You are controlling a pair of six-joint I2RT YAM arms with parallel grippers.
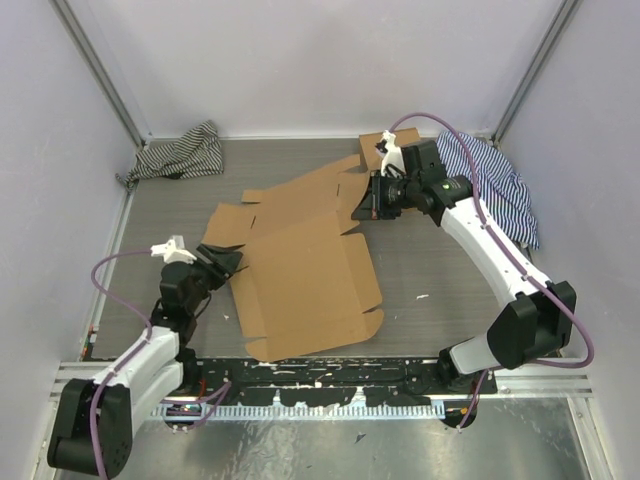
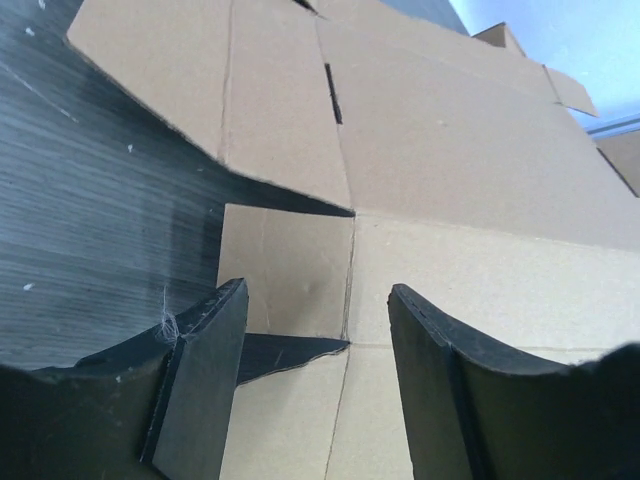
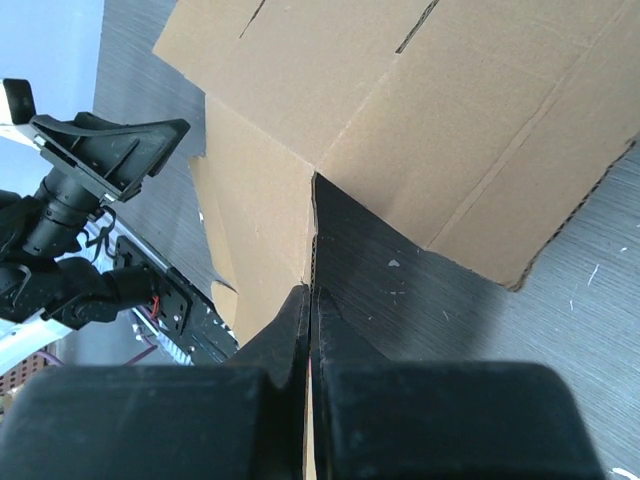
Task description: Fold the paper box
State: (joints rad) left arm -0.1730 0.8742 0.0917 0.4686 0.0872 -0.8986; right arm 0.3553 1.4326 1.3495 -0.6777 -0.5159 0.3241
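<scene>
The paper box (image 1: pixel 300 270) lies opened out as a cut sheet in the middle of the worktop (image 1: pixel 430 260), mostly flat, with its upper-right part lifted a little. It is far from folded, and no wall stands up yet.

The right pincer (image 1: pixel 368 203) is at the sheet's upper-right corner, clamped tight on the thin edge of a flap. In the right wrist view the board runs straight between the two closed fingers (image 3: pixel 285 335). The left pincer (image 1: pixel 222 262) sits at the sheet's left edge with its jaws wide. In the left wrist view its fingers (image 2: pixel 205 370) straddle a small side flap and a crease, gripping nothing.

Several things could go wrong from here:
- The right grip holds only a narrow strip of edge. A hard or skewed pull could slide the flap out or tear it at a slot.
- With the left side unheld, lifting from the right may drag the whole sheet across the smooth worktop instead of bending it at the crease.
- If the left jaws close where they stand, they may catch the flap off its crease and put a bend in the wrong place.
- A smaller cardboard box (image 1: pixel 375 143) sits just behind the right pincer, and a striped cloth (image 1: pixel 495 175) lies beside that arm. A backward swing could knock the box or snag the cloth.
</scene>
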